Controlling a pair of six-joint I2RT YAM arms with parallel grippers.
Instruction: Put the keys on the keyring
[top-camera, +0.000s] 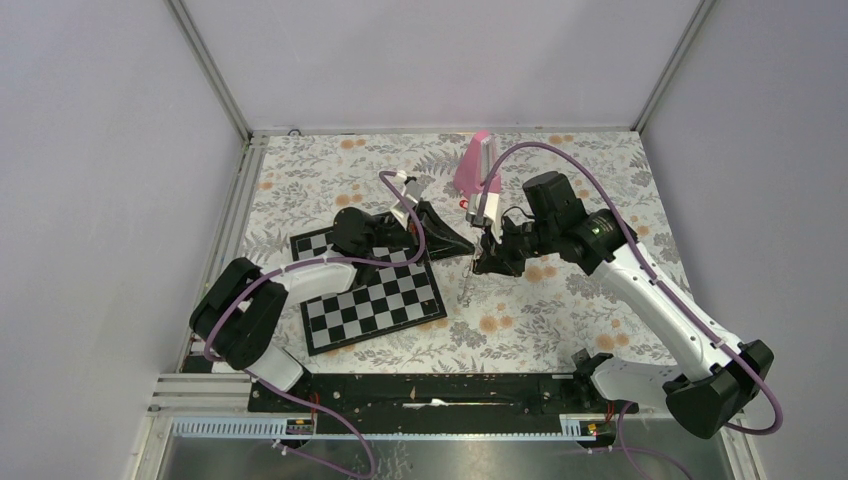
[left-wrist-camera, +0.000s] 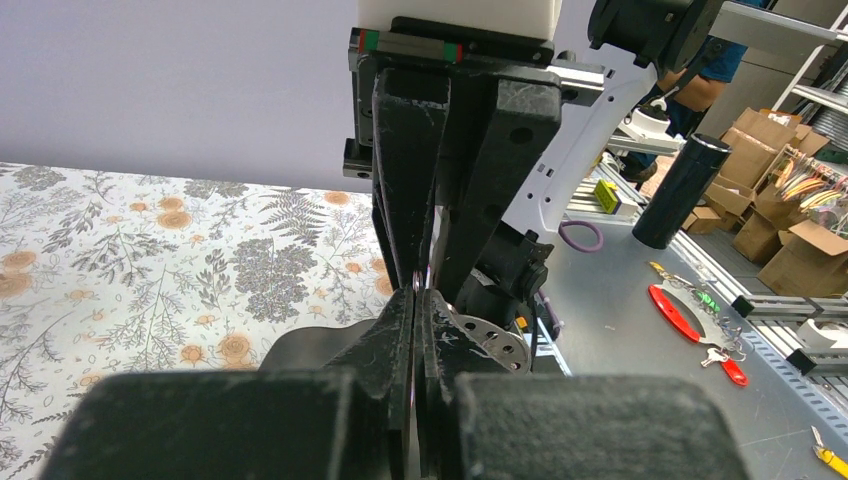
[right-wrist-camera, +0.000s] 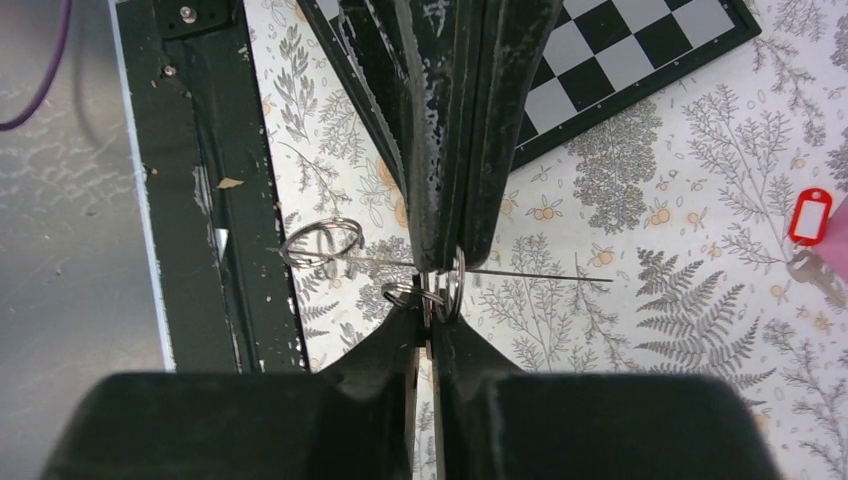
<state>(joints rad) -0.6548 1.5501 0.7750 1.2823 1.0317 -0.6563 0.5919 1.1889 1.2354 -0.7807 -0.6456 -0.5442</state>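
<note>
Beside the right corner of the black-and-white chessboard (right-wrist-camera: 640, 60) the two arms meet tip to tip. Fingers of the left gripper (left-wrist-camera: 416, 292) are pressed flat together. Those of the right gripper (right-wrist-camera: 430, 318) are pinched closed, apparently on the keyring (right-wrist-camera: 322, 242), a thin silvery wire with small ring coils bunched where the tips meet. Which pair truly bears it is hard to make out.

Its long axis runs crosswise to both jaws. The red-headed key (right-wrist-camera: 810, 215), bright plastic, lies flat on the floral tablecloth (right-wrist-camera: 700, 330) farther out from the chessboard, well apart from the jaws and beyond the wire's free end. Neither arm looks clearly nearer. A dull metal shape under the red head is blurred: I cannot tell whether it is a blade or a second key.
</note>
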